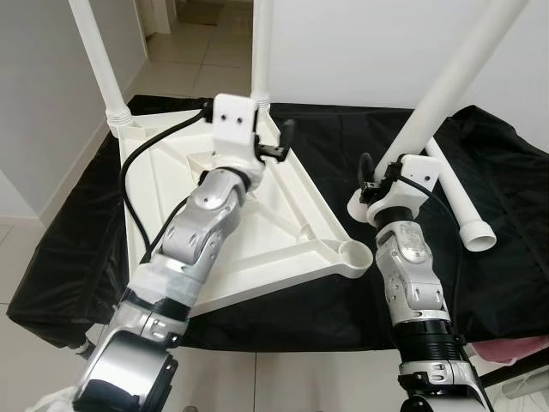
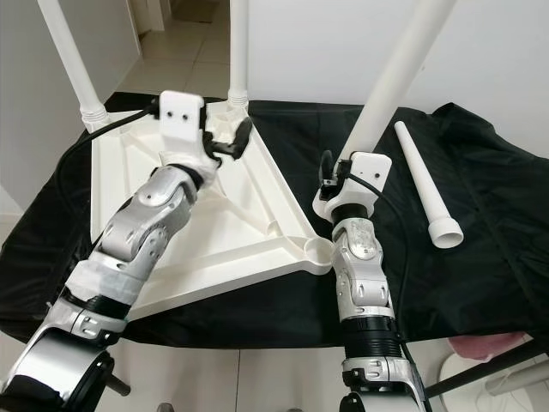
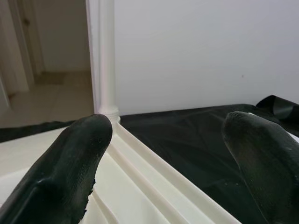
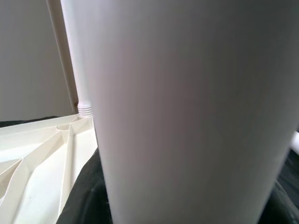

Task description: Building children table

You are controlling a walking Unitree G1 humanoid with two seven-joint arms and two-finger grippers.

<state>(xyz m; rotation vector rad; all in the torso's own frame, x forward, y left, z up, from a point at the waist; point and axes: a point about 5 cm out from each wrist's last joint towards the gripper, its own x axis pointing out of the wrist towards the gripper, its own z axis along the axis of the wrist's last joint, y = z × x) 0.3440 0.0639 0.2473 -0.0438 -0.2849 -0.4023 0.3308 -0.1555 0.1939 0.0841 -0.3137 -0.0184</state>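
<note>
A white plastic tabletop [image 1: 257,232] lies upside down on a black cloth [image 1: 343,146] that covers the table, its ribbed underside facing up. Two white legs already stand in its far corners: one leg [image 1: 99,60] at the far left corner and a second leg [image 1: 262,47] at the far right corner, both rising out of the top of the head views. The near right corner shows an open round socket [image 1: 353,255]. The left gripper [image 1: 276,146] hovers over the tabletop's right edge, just in front of the second leg; in the left wrist view its two black fingers [image 3: 70,168] are spread apart with nothing between them, and the leg's threaded base and the tabletop's rim run between them further off. The right gripper [image 2: 330,176] is clamped around a third leg [image 2: 399,77], holding it tilted, its lower end just above the cloth, near the open socket but apart from it. In the right wrist view this leg [image 4: 187,112] takes up most of the frame, with the tabletop's ribs [image 4: 42,158] beside it. A fourth leg [image 2: 425,189] lies loose on the cloth to the right, its wide open end toward the robot.
</note>
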